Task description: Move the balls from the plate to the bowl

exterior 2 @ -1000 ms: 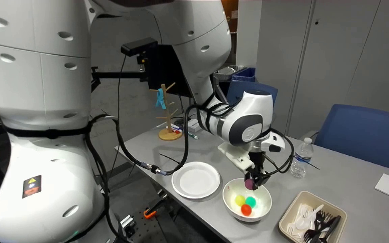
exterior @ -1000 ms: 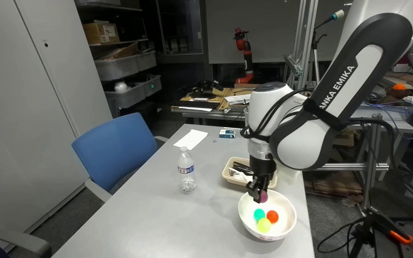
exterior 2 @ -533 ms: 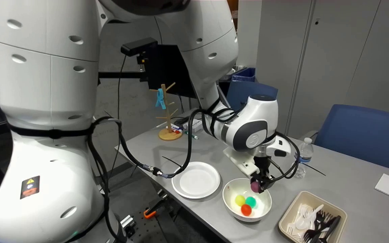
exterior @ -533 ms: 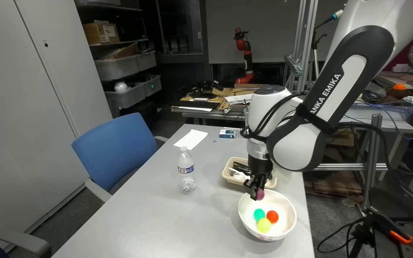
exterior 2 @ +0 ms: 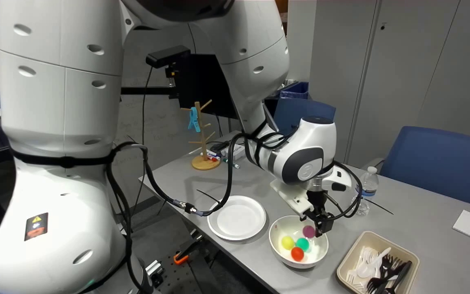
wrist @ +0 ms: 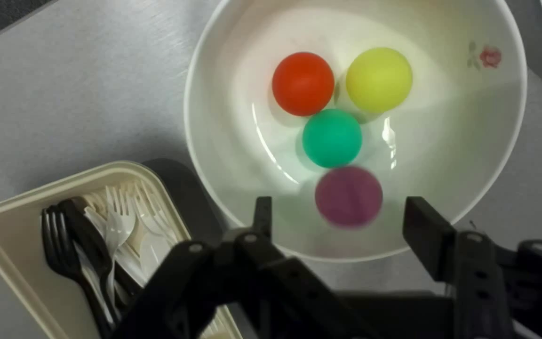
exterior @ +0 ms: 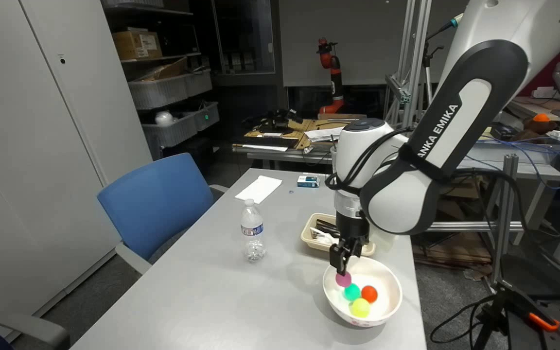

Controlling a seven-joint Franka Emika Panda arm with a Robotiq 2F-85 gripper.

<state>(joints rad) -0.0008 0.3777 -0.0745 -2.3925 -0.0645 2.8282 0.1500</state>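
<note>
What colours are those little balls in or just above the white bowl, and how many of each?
Orange-red ball: 1
Yellow ball: 1
Green ball: 1
Purple ball: 1
Total: 4

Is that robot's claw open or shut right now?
The gripper is open: in the wrist view its fingers stand wide apart, with a visible gap on either side of the purple ball.
</note>
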